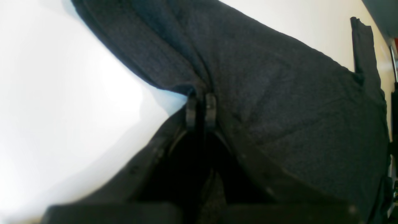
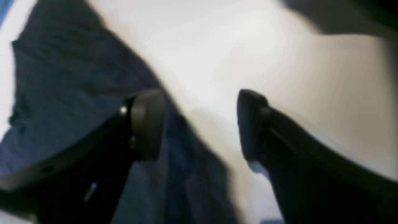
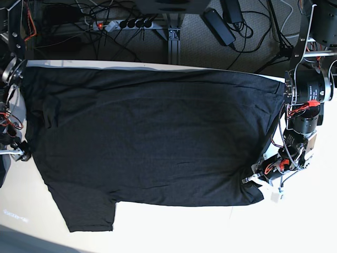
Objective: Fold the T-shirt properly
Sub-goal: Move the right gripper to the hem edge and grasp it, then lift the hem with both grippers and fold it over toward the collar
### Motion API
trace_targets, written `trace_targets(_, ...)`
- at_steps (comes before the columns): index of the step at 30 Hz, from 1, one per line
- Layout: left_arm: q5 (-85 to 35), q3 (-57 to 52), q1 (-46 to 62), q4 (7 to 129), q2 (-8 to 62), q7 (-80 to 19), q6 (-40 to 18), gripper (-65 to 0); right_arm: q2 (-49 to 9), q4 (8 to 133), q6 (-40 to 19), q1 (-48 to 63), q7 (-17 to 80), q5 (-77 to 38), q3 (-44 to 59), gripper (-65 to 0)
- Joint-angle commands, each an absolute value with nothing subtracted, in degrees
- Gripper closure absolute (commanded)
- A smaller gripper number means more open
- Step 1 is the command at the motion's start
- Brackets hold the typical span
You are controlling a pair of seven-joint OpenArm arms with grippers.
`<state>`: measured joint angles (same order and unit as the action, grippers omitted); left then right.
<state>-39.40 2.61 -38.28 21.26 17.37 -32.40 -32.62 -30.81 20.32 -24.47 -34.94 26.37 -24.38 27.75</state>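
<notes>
T-shirt (image 3: 152, 137): lay spread flat, unfolded, across the desk (image 3: 210, 232); folding barely begun. My left end effector (image 1: 200, 107) pinched its corner; my right end effector (image 2: 199, 124) stood spread, empty, at the opposite hem.

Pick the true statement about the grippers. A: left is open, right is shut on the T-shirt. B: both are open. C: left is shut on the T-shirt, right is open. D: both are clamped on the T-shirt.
C: the left gripper pinches a fold of the T-shirt with jaws together, while the right gripper stands wide apart, holding nothing.
</notes>
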Motion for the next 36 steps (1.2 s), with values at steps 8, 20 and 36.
trace_targets(8, -37.5, 2.7, -39.0, 21.3, 17.9, -34.9, -32.4, 0.0, -24.8, 20.7, -26.9, -37.4, 29.4, -21.3, 25.5, -37.7)
trace_targets(20, -37.2, 2.7, -39.1, 21.3, 18.3, -33.8, -33.7, 0.0, -24.5, 25.8, -27.2, -40.5, 29.6, -21.2, 8.1, -22.7)
trace_targets(36, -46.3, 2.7, -40.1, 23.4, 20.9, -42.1, -40.0, 0.0, -30.2, 34.0, -27.8, -40.4, 35.5, -24.7, 8.0, 0.0)
